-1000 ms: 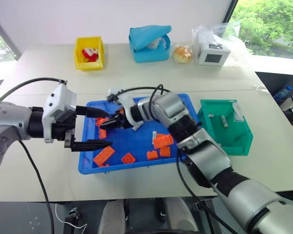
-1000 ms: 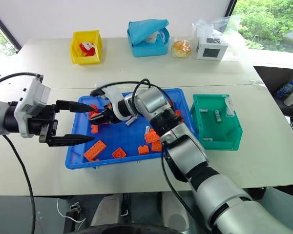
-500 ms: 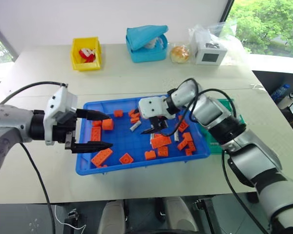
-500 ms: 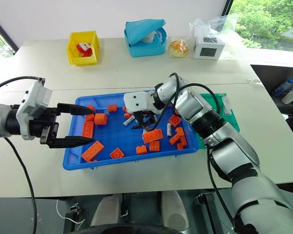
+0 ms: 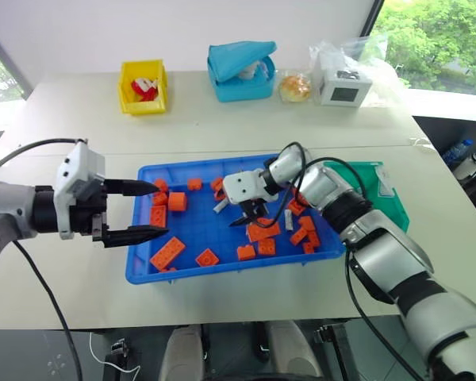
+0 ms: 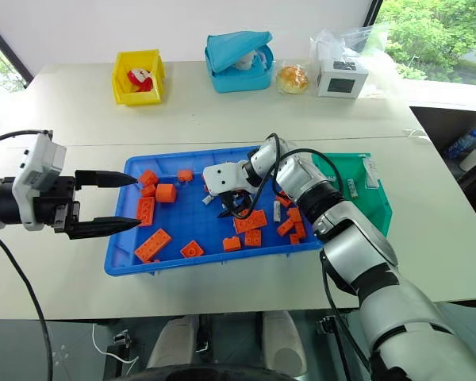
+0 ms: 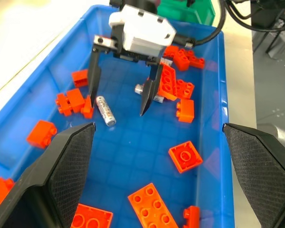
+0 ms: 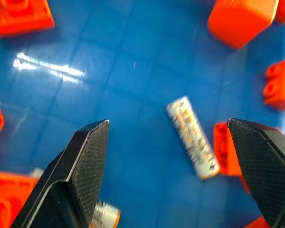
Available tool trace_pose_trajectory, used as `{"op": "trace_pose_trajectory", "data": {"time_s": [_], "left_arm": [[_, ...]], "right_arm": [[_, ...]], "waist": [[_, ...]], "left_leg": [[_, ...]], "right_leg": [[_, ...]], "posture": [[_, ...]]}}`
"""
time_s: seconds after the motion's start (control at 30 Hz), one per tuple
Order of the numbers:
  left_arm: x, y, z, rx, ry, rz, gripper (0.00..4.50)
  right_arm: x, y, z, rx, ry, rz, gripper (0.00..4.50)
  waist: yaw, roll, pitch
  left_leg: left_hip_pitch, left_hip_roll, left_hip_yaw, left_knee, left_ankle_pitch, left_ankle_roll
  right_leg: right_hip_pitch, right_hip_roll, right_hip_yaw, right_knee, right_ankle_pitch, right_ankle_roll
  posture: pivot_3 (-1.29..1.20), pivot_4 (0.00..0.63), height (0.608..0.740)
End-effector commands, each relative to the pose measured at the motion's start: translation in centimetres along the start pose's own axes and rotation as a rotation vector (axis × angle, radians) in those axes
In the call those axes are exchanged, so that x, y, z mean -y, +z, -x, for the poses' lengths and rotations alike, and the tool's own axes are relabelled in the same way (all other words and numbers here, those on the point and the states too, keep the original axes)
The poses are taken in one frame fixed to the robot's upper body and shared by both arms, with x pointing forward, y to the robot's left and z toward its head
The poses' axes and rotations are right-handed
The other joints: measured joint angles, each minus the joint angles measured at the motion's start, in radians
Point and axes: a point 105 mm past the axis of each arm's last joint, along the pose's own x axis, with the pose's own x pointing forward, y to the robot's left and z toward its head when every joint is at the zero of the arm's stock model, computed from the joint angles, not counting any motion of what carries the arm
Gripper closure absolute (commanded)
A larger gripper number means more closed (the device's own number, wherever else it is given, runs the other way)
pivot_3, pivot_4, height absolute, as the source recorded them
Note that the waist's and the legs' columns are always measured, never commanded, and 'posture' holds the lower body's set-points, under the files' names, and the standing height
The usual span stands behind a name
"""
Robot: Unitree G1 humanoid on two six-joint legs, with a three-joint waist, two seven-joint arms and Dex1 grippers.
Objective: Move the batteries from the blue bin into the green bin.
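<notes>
Hiding green bin (image 5: 385, 194) behind right arm (image 5: 341, 208)

Bright window daylight, slight tray glare

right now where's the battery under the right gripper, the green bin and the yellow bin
battery (image 7: 105, 110): left wrist view, middle of its barrel
green bin (image 6: 374, 208): right eye view, right-hand wall
yellow bin (image 5: 126, 89): left eye view, left-hand wall

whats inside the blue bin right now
The blue bin holds scattered orange bricks and a battery lying flat beneath the open right gripper. A second battery's end shows; the gripper hides the rest.
</notes>
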Motion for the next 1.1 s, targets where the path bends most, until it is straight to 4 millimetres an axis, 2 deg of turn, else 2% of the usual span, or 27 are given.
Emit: {"op": "trace_pose_trajectory", "data": {"time_s": [0.03,0.13,0.23,0.43,0.47,0.7,0.8,0.87,0.9,0.93,1.0,1.03,1.1], "left_arm": [[0.1,0.9,0.5,0.003,0.023,-0.040,0.00],[0.1,1.1,0.5,0.005,0.030,-0.044,0.00],[0.2,1.3,0.5,0.007,0.032,-0.046,0.00],[0.1,1.6,0.4,0.014,0.042,-0.055,0.00],[0.0,1.6,0.5,0.015,0.044,-0.057,0.00],[-0.2,1.7,0.4,0.020,0.049,-0.061,0.00],[-0.2,1.8,0.0,0.034,0.036,-0.062,0.00],[0.0,1.7,-0.5,0.044,0.019,-0.059,0.00],[0.2,1.6,-0.7,0.048,0.009,-0.055,0.00],[0.3,1.4,-1.1,0.052,-0.007,-0.050,0.00],[0.5,1.1,-1.6,0.057,-0.025,-0.045,0.00],[0.6,0.9,-1.9,0.061,-0.035,-0.043,0.00],[0.5,0.8,-2.4,0.070,-0.049,-0.041,0.00]], "right_arm": [[1.2,0.6,0.4,-0.002,-0.024,0.050,0.44],[1.1,0.1,-0.1,-0.018,-0.010,0.042,0.44],[0.9,-0.3,-0.6,-0.035,0.006,0.028,1.27],[0.0,-1.0,-0.8,-0.055,0.087,0.013,4.36],[0.0,-1.0,-0.8,-0.054,0.091,0.008,4.48],[0.0,-0.8,-0.3,-0.025,0.079,-0.037,4.48],[1.2,-0.1,1.2,0.028,-0.002,-0.133,4.48],[2.2,0.6,3.0,0.072,-0.084,-0.232,4.48],[2.5,1.0,4.4,0.093,-0.129,-0.284,4.48],[2.7,1.2,6.6,0.114,-0.186,-0.349,4.48],[2.2,1.7,9.6,0.135,-0.256,-0.428,4.48],[1.9,1.5,11.9,0.135,-0.317,-0.488,4.48],[1.0,1.3,15.2,0.121,-0.412,-0.570,4.48]], "waist": [[-0.001,0.000,0.000],[-0.001,0.000,0.000],[-0.001,0.000,0.000],[-0.001,0.000,0.000],[0.000,0.000,0.000],[0.000,0.000,0.000],[0.002,0.000,0.000],[0.004,0.000,0.000],[0.005,0.000,0.000],[0.008,0.001,0.000],[0.018,0.001,0.000],[0.024,0.001,0.000],[0.031,0.000,0.000]], "left_leg": [[0.000,0.000,0.000,0.000,0.000,0.000],[0.000,0.000,0.000,0.000,0.000,0.000],[0.000,0.000,0.000,0.000,0.000,0.000],[0.001,0.000,0.000,0.000,0.000,0.000],[0.001,0.000,0.000,0.000,0.000,0.000],[0.002,0.000,0.000,0.000,0.000,-0.001],[0.001,0.000,0.000,0.000,0.000,-0.001],[0.001,0.000,0.000,0.000,0.001,-0.001],[0.001,0.000,0.000,0.000,0.001,-0.001],[0.000,0.000,0.000,0.000,0.001,-0.001],[0.000,-0.001,0.000,0.000,0.001,-0.001],[0.000,-0.001,0.000,0.000,0.001,-0.001],[0.000,-0.001,0.000,0.000,0.001,-0.001]], "right_leg": [[0.000,0.000,0.000,0.000,0.000,0.000],[0.000,0.000,0.000,0.000,0.001,0.001],[0.000,0.000,0.000,0.000,0.001,0.001],[0.001,0.000,0.000,0.000,0.001,0.001],[0.002,0.000,0.000,0.000,0.001,0.001],[0.002,0.000,0.000,0.000,0.001,0.001],[0.002,0.000,0.000,0.000,0.001,0.001],[0.002,-0.001,0.000,0.000,0.001,0.001],[0.001,-0.001,0.000,0.000,0.001,0.002],[0.001,-0.001,0.000,0.000,0.001,0.002],[0.000,-0.001,0.000,0.000,0.001,0.002],[0.000,-0.001,0.000,0.000,0.001,0.002],[0.000,-0.001,0.000,0.000,0.001,0.001]], "posture": [[0.00,0.150,0.736],[0.00,0.150,0.736],[0.00,0.150,0.736],[0.00,0.150,0.736],[0.00,0.150,0.736],[0.00,0.150,0.736],[0.00,0.150,0.736],[0.00,0.150,0.736],[0.00,0.150,0.736],[0.00,0.150,0.736],[0.00,0.150,0.736],[0.00,0.150,0.736],[0.00,0.150,0.736]]}}
